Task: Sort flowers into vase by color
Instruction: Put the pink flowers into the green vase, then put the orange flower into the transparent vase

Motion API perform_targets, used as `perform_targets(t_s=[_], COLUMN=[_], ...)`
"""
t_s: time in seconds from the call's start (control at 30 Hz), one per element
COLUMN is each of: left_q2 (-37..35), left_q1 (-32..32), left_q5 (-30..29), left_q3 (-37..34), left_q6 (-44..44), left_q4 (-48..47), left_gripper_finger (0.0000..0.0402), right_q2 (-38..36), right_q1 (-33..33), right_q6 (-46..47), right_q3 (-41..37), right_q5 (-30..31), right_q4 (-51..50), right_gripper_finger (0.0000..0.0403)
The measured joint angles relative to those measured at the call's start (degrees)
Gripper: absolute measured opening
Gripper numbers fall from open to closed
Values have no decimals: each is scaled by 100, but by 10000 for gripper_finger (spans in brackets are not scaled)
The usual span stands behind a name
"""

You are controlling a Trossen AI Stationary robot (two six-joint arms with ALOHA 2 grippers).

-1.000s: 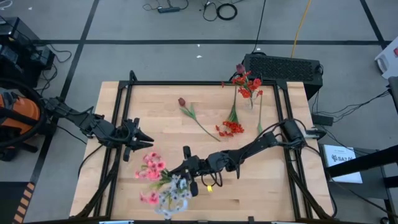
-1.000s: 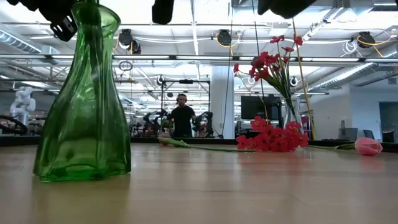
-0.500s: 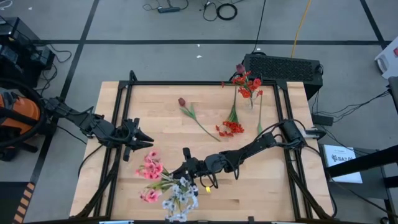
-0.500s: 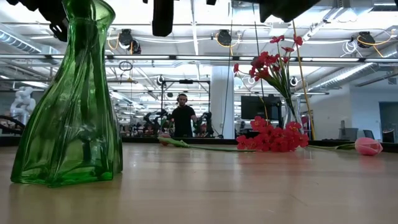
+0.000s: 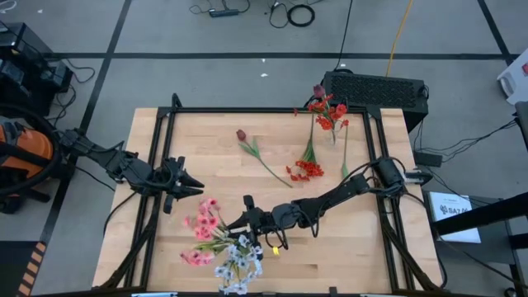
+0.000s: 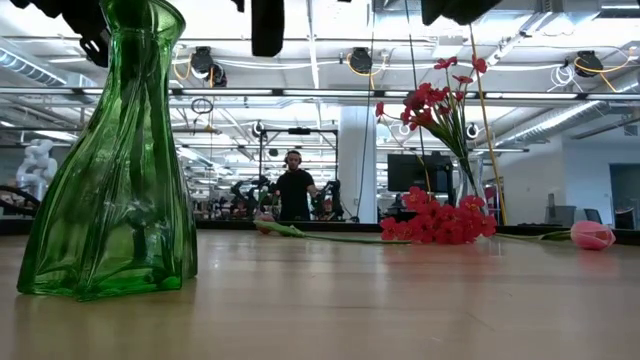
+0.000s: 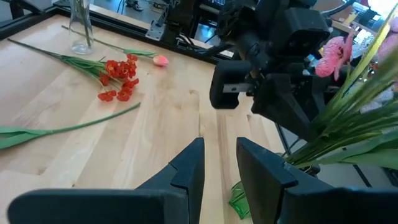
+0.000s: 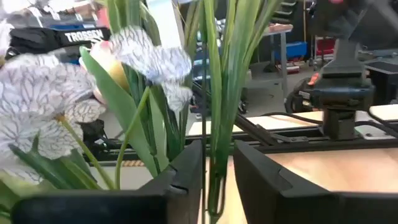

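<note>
A green glass vase [image 6: 110, 180] stands near the table's front, holding pink flowers [image 5: 202, 223] and whitish flowers [image 5: 239, 264]. My right gripper [image 5: 246, 221] reaches level from the right into the bunch above the vase's mouth. It is open, and green stems [image 8: 216, 124] pass between its fingers. My left gripper [image 5: 195, 186] hovers open and empty left of the vase. Red flowers stand in a clear vase [image 5: 334, 132] at the back right. A maroon tulip [image 5: 241, 134], a red cluster [image 5: 307, 169] and a pink bud [image 6: 592, 235] lie on the table. My right gripper has the green stems [image 8: 214, 158] between its two fingers, which come level from the table's right and lie across the upright stems. The fingers stand a little apart, and I cannot tell whether either one touches a stem.
A black frame [image 5: 247, 110] runs around the tabletop, and a black box [image 5: 375, 87] sits behind the back right corner. Bare wood lies between the green vase and the loose flowers. A person stands far off in the room [image 6: 293, 190].
The green vase has shifted and now stands leaning in the low view. Its bunch has swung, and the whitish flowers now lie closer to the table's near edge. My right arm has stayed at the vase's mouth.
</note>
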Motion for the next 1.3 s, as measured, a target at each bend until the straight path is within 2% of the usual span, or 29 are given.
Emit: perform_targets(t_s=[0.13,0.33,0.6,0.67,0.8,0.93,1.3], left_q2=[0,2,0,1,0,0,0], left_q1=[2,2,2,0,0,0,2], left_q5=[-22,-19,-17,-17,-17,-15,-11], left_q3=[0,0,0,0,0,0,0], left_q6=[0,0,4,4,4,6,36], left_q4=[0,0,0,-1,0,0,-47], left_gripper_finger=[100,100,100,100,100,100,100], right_q2=[-315,-925,-1874,-2091,-2470,-2718,-2796], right_q1=[-23,-107,-203,-212,-216,-214,-169], right_q6=[-65,-71,-3,169,793,1796,4448], right_q3=[-2,-2,-2,-2,-2,-2,-2], right_q5=[19,16,53,249,833,1344,1325], right_q4=[-512,-2050,-4176,-4684,-5715,-6825,-8971], right_gripper_finger=[105,131,139,137,131,124,101])
